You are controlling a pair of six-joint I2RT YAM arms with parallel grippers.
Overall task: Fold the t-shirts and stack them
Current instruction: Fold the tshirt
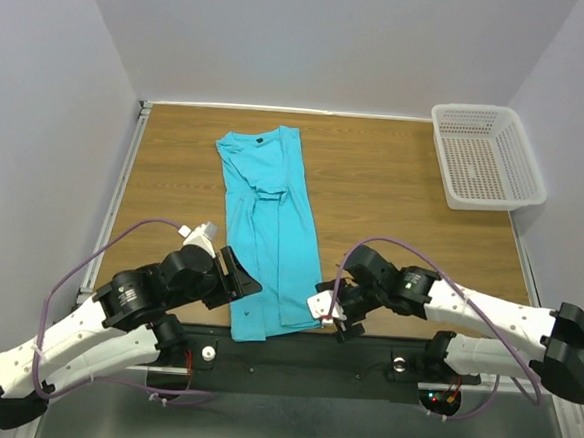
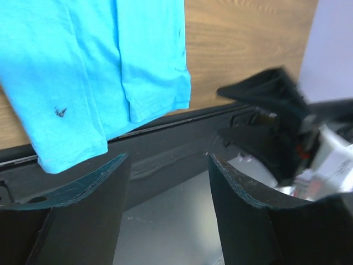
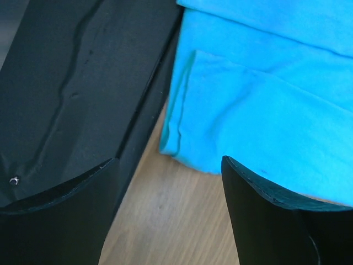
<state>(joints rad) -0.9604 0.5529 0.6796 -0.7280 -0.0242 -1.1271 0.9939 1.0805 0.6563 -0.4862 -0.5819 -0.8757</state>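
Note:
A turquoise t-shirt point(image 1: 268, 227) lies folded lengthwise into a long strip down the middle of the wooden table, collar at the far end, hem hanging slightly over the near edge. It also shows in the left wrist view point(image 2: 83, 66) with a small dark mark, and in the right wrist view point(image 3: 265, 94). My left gripper point(image 1: 243, 276) is open and empty just left of the shirt's near end. My right gripper point(image 1: 330, 317) is open and empty just right of the shirt's near right corner, low over the table.
A white plastic mesh basket point(image 1: 487, 157) stands at the far right of the table point(image 1: 394, 196). The black front rail point(image 1: 293, 354) runs along the near edge. Grey walls enclose the table on three sides.

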